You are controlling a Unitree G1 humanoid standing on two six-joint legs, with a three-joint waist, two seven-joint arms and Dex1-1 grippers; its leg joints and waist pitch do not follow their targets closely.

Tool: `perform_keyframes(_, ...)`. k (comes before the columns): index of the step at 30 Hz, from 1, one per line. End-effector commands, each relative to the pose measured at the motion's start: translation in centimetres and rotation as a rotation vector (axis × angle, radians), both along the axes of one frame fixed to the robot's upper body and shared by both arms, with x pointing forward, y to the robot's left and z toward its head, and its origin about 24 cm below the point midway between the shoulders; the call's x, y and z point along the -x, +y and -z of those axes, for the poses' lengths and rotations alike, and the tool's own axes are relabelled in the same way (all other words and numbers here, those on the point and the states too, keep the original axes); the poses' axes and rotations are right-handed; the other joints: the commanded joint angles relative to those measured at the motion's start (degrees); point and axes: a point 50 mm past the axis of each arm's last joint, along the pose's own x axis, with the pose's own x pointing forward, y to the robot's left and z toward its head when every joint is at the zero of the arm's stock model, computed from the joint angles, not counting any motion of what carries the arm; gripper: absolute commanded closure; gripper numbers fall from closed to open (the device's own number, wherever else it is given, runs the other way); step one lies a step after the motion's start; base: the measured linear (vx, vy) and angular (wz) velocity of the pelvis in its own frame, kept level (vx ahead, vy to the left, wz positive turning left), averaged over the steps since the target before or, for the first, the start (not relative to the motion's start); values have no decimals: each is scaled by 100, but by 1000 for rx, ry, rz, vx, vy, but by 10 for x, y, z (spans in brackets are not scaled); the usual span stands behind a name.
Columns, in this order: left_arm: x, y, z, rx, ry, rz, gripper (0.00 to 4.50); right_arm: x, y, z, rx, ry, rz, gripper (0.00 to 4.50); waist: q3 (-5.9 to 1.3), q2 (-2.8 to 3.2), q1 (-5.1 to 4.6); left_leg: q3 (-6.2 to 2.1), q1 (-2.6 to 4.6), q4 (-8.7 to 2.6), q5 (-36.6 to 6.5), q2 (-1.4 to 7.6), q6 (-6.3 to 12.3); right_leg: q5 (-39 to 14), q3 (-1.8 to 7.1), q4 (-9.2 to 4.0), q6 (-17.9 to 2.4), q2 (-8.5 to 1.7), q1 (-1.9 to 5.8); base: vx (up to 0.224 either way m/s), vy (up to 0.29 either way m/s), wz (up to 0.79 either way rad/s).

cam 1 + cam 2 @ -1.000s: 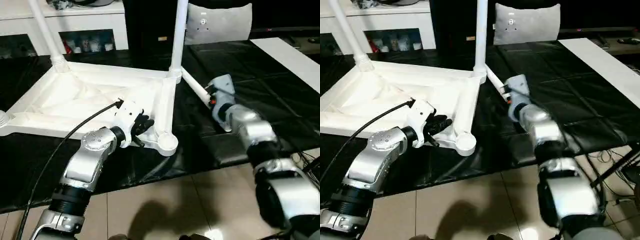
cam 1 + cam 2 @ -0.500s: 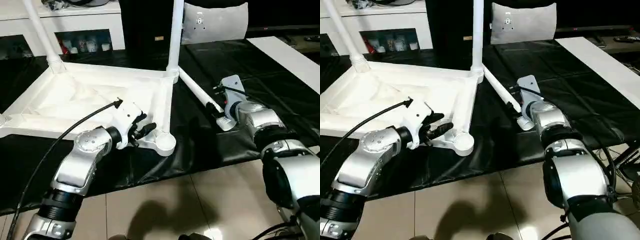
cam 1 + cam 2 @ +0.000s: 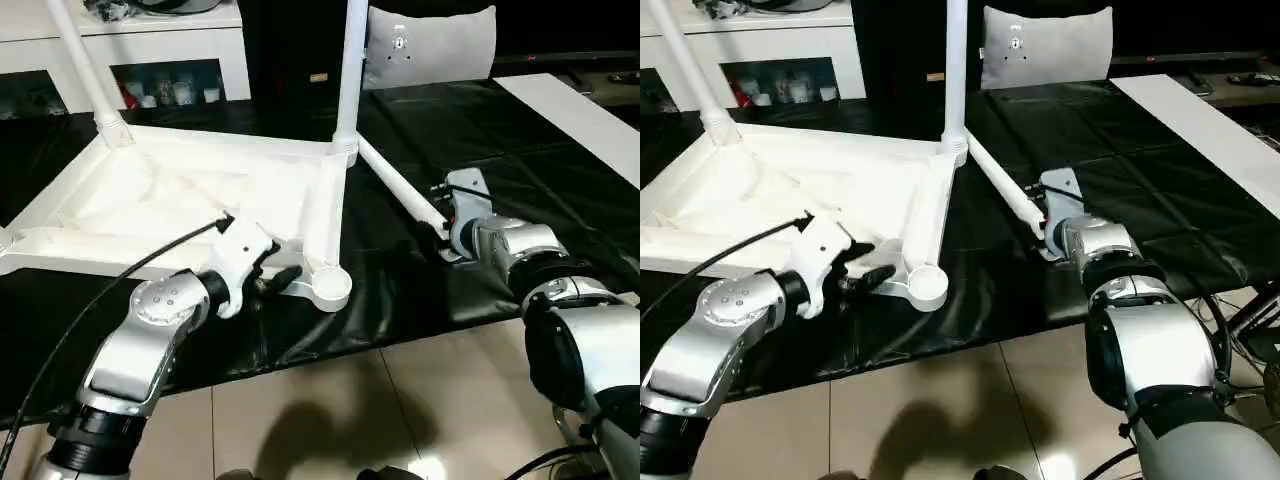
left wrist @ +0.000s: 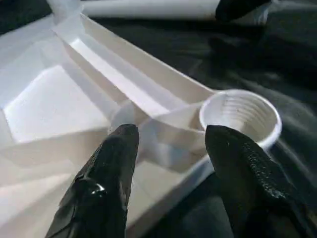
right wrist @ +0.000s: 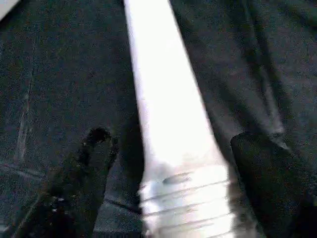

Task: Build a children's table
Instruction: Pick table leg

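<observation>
Black sheeting covers the whole counter [image 3: 520, 150], kind of wrinkly and shiny, with beige floor tiles [image 3: 330, 420] showing below its near edge. Behind it there's a white shelf unit [image 3: 150, 45] with small stuff in the cubby that's too tiny to make out, plus a grey cushion [image 3: 430, 45].

Flipped on the counter is the white table top [image 3: 180, 210], ribbed underside up. Two legs [image 3: 348, 70] stand in the far sockets and get cut off by the top of the frame. The near corner socket [image 4: 241, 119] is empty. A loose leg [image 3: 400, 195] lies beside the top on the black sheet.

Left claw [image 4: 171, 148] sits half open right at that near corner, fingers straddling a rib, gripping nothing. Right claw [image 5: 173, 168] is spread wide either side of the loose leg's threaded end; contact is hard to tell.
</observation>
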Motion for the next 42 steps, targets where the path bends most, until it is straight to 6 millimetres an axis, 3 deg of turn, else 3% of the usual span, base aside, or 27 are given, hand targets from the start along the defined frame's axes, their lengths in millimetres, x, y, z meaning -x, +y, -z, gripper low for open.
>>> perform_keyframes(1, 4, -4, -2, 4, 13, 41, 197, 5, -2, 8, -4, 42, 4, 82, -367, 31, 23, 36, -39, -356, -662, 130, 390, -1250, 304, -363, -1217, -296, 462, 0, 0, 0)
perform_keyframes(10, 11, -9, -4, 1, 48, 92, 197, 11, -5, 16, -6, 114, 17, 159, -335, 69, 10, 34, -38, -357, -758, 121, 357, -1313, 296, -381, -1235, -284, 464, 0, 0, 0)
perform_keyframes(14, 10, -8, -3, -6, 55, 94, 197, 12, -7, 18, -3, 128, 13, 169, -356, 35, 7, 33, -33, -357, -801, 123, 311, -1457, 294, -388, -1169, -291, 473, 0, 0, 0)
perform_keyframes(16, 9, -8, -4, -7, 54, 92, 197, 12, -7, 17, -9, 126, 16, 172, -348, 46, 11, 32, -36, -358, -793, 123, 300, -1488, 294, -392, -1156, -295, 467, 0, 0, 0)
perform_keyframes(17, 8, -8, -4, -6, 52, 91, 197, 12, -6, 17, -16, 119, 22, 173, -392, 13, 13, 34, -27, -348, -738, 128, 300, -1446, 295, -376, -1158, -299, 483, 0, 0, 0)
perform_keyframes(19, 7, -9, -4, -5, 49, 89, 197, 11, -6, 16, -22, 114, 28, 174, -381, 31, 23, 34, -29, -350, -722, 128, 295, -1443, 295, -377, -1160, -302, 472, 0, 0, 0)
perform_keyframes(20, 5, -10, -5, -1, 42, 83, 197, 11, -6, 15, -42, 103, 43, 174, -401, -4, 25, 39, -35, -342, -645, 124, 308, -1376, 299, -362, -1163, -304, 484, 0, 0, 0)
perform_keyframes(27, -3, -14, -5, 22, 19, 52, 197, 10, -9, 16, -179, 32, 154, 175, -421, 0, 33, 53, -40, -325, -498, 112, 364, -1185, 303, -350, -1166, -303, 485, 0, 0, 0)
perform_keyframes(28, -4, -14, -4, 26, 14, 43, 197, 10, -10, 17, -220, 21, 172, 175, -422, 39, 22, 54, -39, -319, -515, 105, 363, -1181, 298, -361, -1159, -290, 484, 0, 0, 0)
perform_keyframes(29, -6, -15, -4, 31, 10, 33, 197, 10, -10, 18, -254, 12, 185, 175, -423, 21, 22, 57, -39, -319, -530, 103, 376, -1182, 300, -366, -1147, -292, 490, 0, 0, 0)
perform_keyframes(30, -6, -15, -4, 31, 10, 33, 197, 10, -10, 18, -254, 12, 185, 175, -426, 44, 26, 51, -39, -319, -533, 106, 376, -1176, 295, -368, -1131, -290, 490, 0, 0, 0)
perform_keyframes(31, -9, -16, -2, 36, 10, 26, 197, 10, -11, 17, -302, -4, 208, 175, -435, 169, 35, 33, -25, -313, -540, 104, 354, -1130, 289, -344, -1167, -290, 486, 0, 0, 0)
perform_keyframes(32, -10, -16, -2, 35, 12, 27, 197, 10, -11, 17, -315, -7, 216, 175, -424, 89, 6, 51, -36, -312, -624, 92, 378, -1173, 282, -389, -1146, -271, 485, 0, 0, 0)
perform_keyframes(33, -12, -18, -1, 35, 11, 33, 197, 10, -11, 17, -338, -19, 226, 175, -435, 129, 16, 40, -28, -312, -643, 90, 365, -1180, 276, -375, -1159, -272, 493, 0, 0, 0)
perform_keyframes(38, -20, -29, -6, 76, -30, 24, 197, 5, -11, 7, -473, -175, 234, 176, -463, 54, 26, 40, -61, -301, -461, 102, 433, -1143, 271, -369, -1130, -292, 516, 0, 0, 0)
perform_keyframes(42, -25, -33, -9, 112, -62, -7, 197, 3, -7, -5, -652, -283, 174, 176, -462, 40, 26, 49, -71, -291, -408, 104, 634, -979, 270, -365, -1172, -288, 525, 0, 0, 0)
